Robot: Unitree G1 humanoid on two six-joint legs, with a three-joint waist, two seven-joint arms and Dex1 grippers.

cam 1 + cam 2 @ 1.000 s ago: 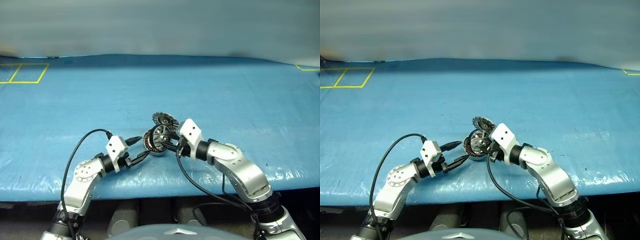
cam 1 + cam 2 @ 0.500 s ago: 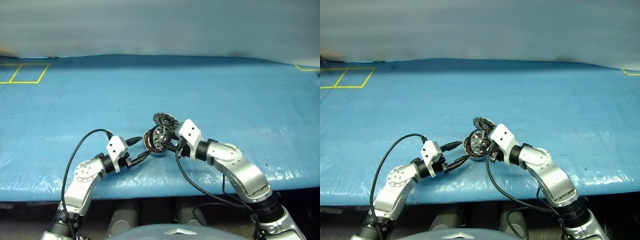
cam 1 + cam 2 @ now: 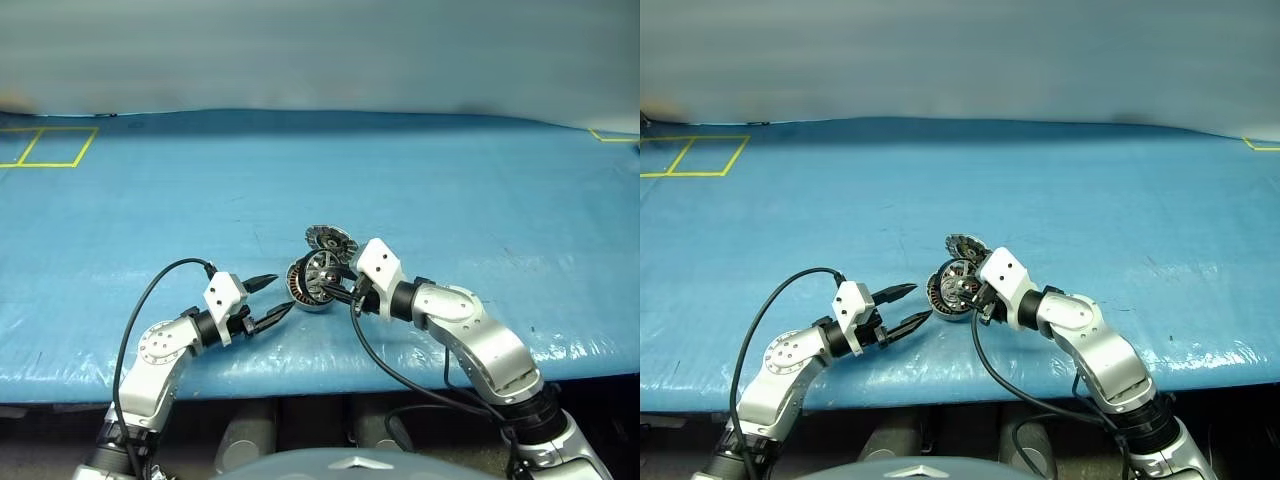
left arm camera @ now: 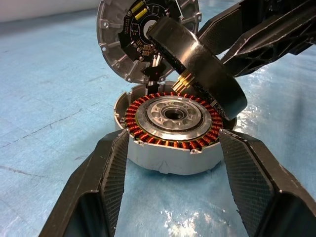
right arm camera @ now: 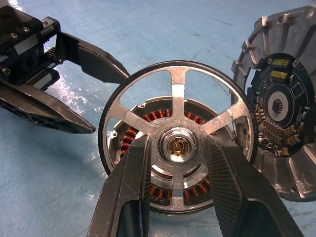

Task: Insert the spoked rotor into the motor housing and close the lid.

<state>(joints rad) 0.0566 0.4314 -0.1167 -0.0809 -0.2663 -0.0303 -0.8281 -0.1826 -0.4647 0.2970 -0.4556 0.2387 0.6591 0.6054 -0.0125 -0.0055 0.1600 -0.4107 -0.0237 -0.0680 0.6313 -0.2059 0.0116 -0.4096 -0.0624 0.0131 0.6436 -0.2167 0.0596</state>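
The motor housing point(image 4: 168, 160), a short silver cylinder ringed with copper coils, sits on the blue table near its front edge. Its lid point(image 3: 330, 240) stands open behind it, dark inner face point(image 4: 143, 29) showing. The spoked rotor point(image 5: 177, 145) hangs tilted over the housing's right side, one edge low near the coils. My right gripper point(image 3: 338, 283) is shut on the spoked rotor, a finger either side of its hub. My left gripper point(image 3: 278, 296) is open at the housing's left, its fingers point(image 4: 113, 168) pointing at the housing wall but stopping short of it.
The blue sheet covers the whole table point(image 3: 420, 180), whose front edge point(image 3: 300, 372) runs just below both arms. Yellow tape squares point(image 3: 50, 146) mark the far left corner, and another tape mark point(image 3: 615, 135) the far right. A black cable point(image 3: 150, 300) loops off the left wrist.
My left arm has eased slightly back to the left, so its fingertips sit a little farther from the housing. The right gripper and rotor have not moved.
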